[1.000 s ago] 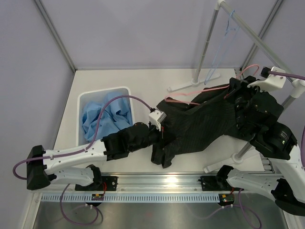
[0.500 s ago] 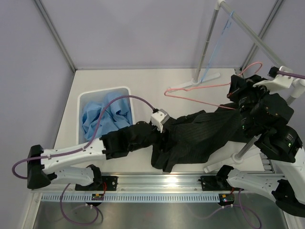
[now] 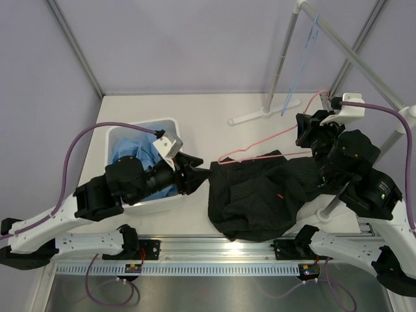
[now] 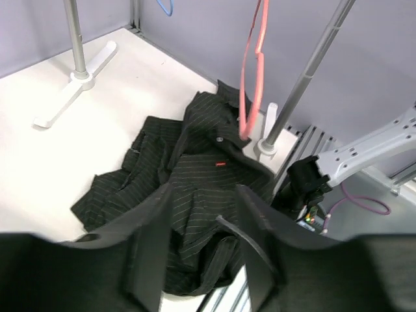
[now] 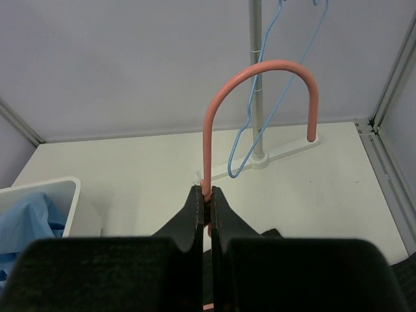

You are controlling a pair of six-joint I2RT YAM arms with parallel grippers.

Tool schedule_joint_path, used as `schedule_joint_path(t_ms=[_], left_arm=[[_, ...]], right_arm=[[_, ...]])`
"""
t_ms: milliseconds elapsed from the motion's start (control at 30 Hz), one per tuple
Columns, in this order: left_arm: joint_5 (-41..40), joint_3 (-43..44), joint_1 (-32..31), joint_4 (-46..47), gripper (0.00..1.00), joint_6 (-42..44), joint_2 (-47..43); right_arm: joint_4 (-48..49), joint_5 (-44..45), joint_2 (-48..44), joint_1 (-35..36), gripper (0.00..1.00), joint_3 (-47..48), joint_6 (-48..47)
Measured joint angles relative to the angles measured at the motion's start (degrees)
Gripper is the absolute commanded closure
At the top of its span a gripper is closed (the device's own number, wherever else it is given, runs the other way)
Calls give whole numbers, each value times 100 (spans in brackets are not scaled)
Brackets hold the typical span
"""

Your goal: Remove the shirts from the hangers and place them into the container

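Observation:
The black pinstriped shirt (image 3: pixel 260 195) lies bunched on the table, with one corner drawn out toward my left gripper (image 3: pixel 195 172). That gripper hovers by the right side of the white container (image 3: pixel 140 125). In the left wrist view the left gripper (image 4: pixel 205 195) is open, with the black shirt (image 4: pixel 195 162) on the table far below its empty fingers. My right gripper (image 3: pixel 311 130) is shut on the neck of the pink hanger (image 3: pixel 260 146), whose lower end hangs in the air above the shirt's top edge. In the right wrist view the pink hanger (image 5: pixel 260 65) rises from the right gripper (image 5: pixel 208 195). The light blue shirt (image 3: pixel 130 162) fills the container. The blue hanger (image 3: pixel 302 58) hangs on the rack.
The grey rack's sloping bar (image 3: pixel 338 45) crosses the back right, with one foot (image 3: pixel 263 112) behind the shirt and another (image 3: pixel 305 227) in front of it. A metal rail (image 3: pixel 227 250) runs along the near edge. Purple walls close in the left and back.
My left arm has drawn back to the left and risen beside the container, and its jaws have opened. The right gripper has pulled the pink hanger out along the shirt, which has slumped onto the table.

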Motion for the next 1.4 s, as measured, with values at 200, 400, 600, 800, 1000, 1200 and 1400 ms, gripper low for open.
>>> schedule_joint_path(t_ms=[200, 400, 600, 800, 1000, 1200, 1400], left_arm=[[114, 2, 0, -31, 24, 153, 522], [323, 2, 0, -61, 22, 195, 623], [470, 2, 0, -33, 45, 221, 625], [717, 302, -2, 31, 90, 317, 933], [839, 461, 7, 59, 100, 295, 1189], [859, 461, -2, 98, 100, 271, 1200], [599, 463, -17, 184, 100, 365, 1204]], right_arm=[[-243, -393, 120, 0, 100, 26, -22], [-304, -621, 245, 0, 100, 26, -59], [-304, -879, 280, 0, 100, 26, -63], [-337, -1099, 363, 0, 100, 26, -76], [-439, -1067, 354, -31, 95, 26, -199], [-634, -1049, 258, -33, 22, 24, -179], [-1113, -1261, -597, -31, 14, -166, 350]])
